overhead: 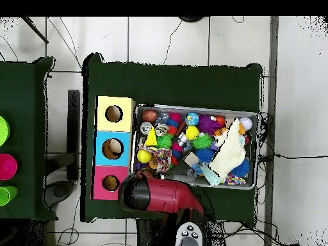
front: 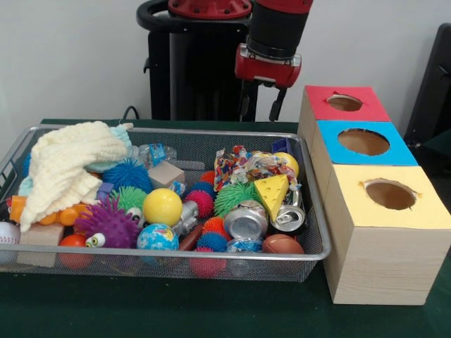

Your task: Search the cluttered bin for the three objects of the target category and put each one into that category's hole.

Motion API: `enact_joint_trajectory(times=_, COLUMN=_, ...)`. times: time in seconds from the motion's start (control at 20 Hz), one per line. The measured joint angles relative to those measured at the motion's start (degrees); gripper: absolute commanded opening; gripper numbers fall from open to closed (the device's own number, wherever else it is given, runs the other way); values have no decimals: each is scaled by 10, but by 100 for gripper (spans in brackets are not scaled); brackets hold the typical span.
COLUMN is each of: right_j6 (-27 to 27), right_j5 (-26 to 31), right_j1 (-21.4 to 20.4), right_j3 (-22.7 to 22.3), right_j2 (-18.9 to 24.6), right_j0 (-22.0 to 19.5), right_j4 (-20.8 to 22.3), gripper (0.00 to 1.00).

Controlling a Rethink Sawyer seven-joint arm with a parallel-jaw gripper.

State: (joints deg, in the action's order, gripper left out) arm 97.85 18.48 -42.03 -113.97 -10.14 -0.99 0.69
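Note:
The silver wire-mesh bin [front: 169,257] is full of toys and also shows in the overhead view [overhead: 195,107]. In it lie a cream cloth [front: 67,165], a yellow ball [front: 162,206], a yellow cheese wedge [front: 272,191], two crushed cans [front: 245,220], a purple spiky ball [front: 107,222], a globe ball [front: 156,238] and a small brown football [front: 282,244]. The red-faced hole [front: 344,103] is the far one on the wooden boxes [overhead: 111,183]. My gripper [front: 262,105] hangs open and empty above the bin's far right corner, next to the red hole. In the overhead view the arm [overhead: 160,195] hides it.
The blue-faced hole [front: 363,141] and the yellow-faced hole [front: 390,194] stand in a row with the red one, right of the bin. A baseball [front: 7,232] sits at the bin's left end. The robot's black pedestal [front: 190,63] stands behind.

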Motion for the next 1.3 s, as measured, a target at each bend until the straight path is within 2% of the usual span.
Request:
enact_joint_trajectory(times=0.45, right_j6=0, right_j5=0, right_j1=-18, right_j3=-13, right_j2=8, right_j0=-36, right_j4=18, gripper=100)
enact_joint_trajectory(times=0.65, right_j6=0, right_j5=11, right_j1=-26, right_j3=-9, right_j2=9, right_j0=-31, right_j4=18, gripper=100)
enact_joint_trajectory(times=1.05, right_j6=0, right_j5=82, right_j1=-29, right_j3=27, right_j2=13, right_j0=-7, right_j4=18, gripper=100)
enact_joint_trajectory(times=1.3, right_j6=0, right_j5=89, right_j1=-26, right_j3=52, right_j2=22, right_j0=0, right_j4=18, gripper=100)
